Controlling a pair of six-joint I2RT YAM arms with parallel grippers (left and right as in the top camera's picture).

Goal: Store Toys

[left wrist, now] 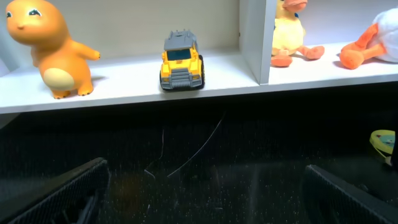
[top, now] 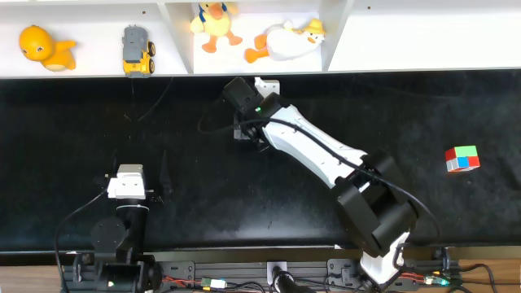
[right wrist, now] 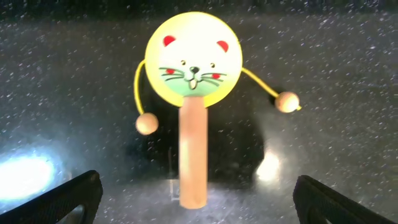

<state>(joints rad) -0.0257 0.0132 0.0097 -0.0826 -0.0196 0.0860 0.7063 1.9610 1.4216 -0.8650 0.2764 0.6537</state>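
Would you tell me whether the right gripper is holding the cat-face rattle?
No, the rattle lies flat on the black table, and the right gripper is open wide above it without touching it.

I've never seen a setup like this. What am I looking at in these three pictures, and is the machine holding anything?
These are two robot arms at a black table, each ending in a two-finger gripper. One picture looks down from above; the other two come from small cameras on each arm's wrist. The left gripper is open and faces a white shelf with an orange toy, a yellow truck, a yellow plush duck and a white plush bird. The right gripper hangs open over a cat-faced rattle drum lying on the table. A coloured cube lies off to the right. Nothing is held.
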